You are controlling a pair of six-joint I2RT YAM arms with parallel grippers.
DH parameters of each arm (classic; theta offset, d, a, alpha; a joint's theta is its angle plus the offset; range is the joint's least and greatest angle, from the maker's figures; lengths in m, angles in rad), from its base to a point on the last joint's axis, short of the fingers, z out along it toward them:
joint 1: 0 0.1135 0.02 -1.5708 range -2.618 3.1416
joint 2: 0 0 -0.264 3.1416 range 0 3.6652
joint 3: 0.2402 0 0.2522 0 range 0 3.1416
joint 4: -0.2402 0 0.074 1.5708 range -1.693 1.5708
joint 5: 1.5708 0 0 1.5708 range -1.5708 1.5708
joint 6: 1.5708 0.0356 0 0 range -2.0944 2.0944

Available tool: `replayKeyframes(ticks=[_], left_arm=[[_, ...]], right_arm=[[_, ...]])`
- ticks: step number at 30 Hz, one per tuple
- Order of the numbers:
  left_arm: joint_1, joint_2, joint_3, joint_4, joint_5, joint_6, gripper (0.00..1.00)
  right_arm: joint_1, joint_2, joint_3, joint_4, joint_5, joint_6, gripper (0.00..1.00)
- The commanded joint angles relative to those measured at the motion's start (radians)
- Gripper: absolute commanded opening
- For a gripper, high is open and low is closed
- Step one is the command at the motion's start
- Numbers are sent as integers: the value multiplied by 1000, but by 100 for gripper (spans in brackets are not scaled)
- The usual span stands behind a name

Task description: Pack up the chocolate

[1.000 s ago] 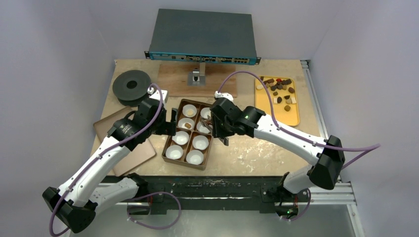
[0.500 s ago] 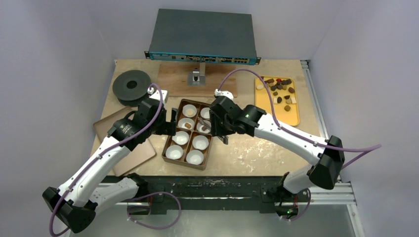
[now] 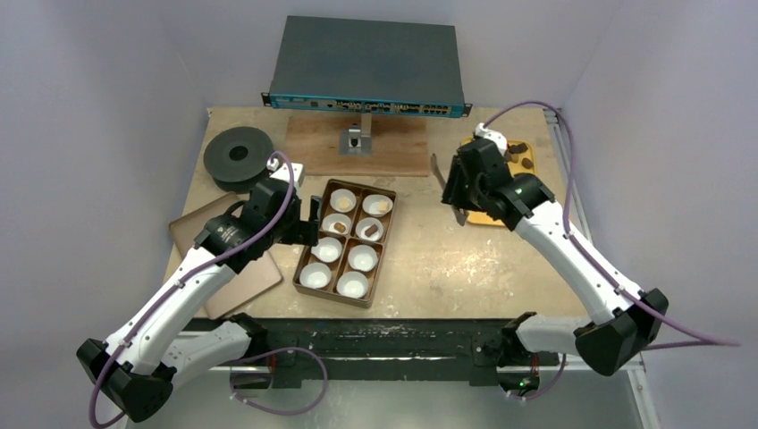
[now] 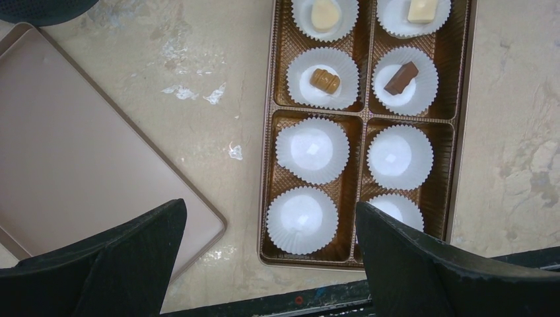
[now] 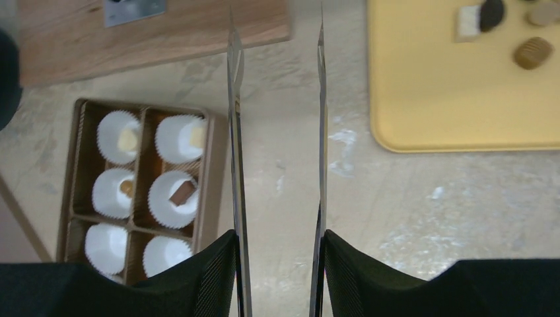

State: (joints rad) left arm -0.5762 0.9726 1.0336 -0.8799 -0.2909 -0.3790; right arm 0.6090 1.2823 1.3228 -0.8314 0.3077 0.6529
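The brown box (image 3: 305,259) holds white paper cups. Chocolate fills its far four cups: two cream pieces (image 4: 324,13), a tan round one (image 4: 325,79) and a brown block (image 4: 401,77). The near cups (image 4: 312,149) are bare. More chocolate (image 5: 533,53) lies on the yellow tray (image 3: 529,211) at the right. My left gripper (image 4: 271,211) hovers open by the middle of the box's left side. My right gripper (image 5: 276,20), with thin metal blades, hangs open and holds nothing between the box and the tray, by the tray's left edge (image 3: 447,189).
A tan flat lid (image 3: 192,234) lies left of the box, a black spool (image 3: 239,154) behind it. A wooden board (image 3: 357,143) with a metal bracket and a dark network switch (image 3: 366,63) sit at the back. Walls close in on both sides.
My right arm has swung from over the box to the right, up to the yellow tray, its blades wider apart. A brown block now shows in the cup it left. The left arm is still.
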Motion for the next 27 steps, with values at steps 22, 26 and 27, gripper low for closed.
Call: replayKeyframes(ticks=[22,26,27], left_arm=[[5,-28,-18,41,38,8,100],[5,-28,-17,42,41,10,100],[6,-29,-18,43,41,11,100]], right_arm=[[-460,42,-179,152,-20,-170,50],[-527,29,-200,147,-8,-190,50],[-540,23,-205,145,-8,-189,49]])
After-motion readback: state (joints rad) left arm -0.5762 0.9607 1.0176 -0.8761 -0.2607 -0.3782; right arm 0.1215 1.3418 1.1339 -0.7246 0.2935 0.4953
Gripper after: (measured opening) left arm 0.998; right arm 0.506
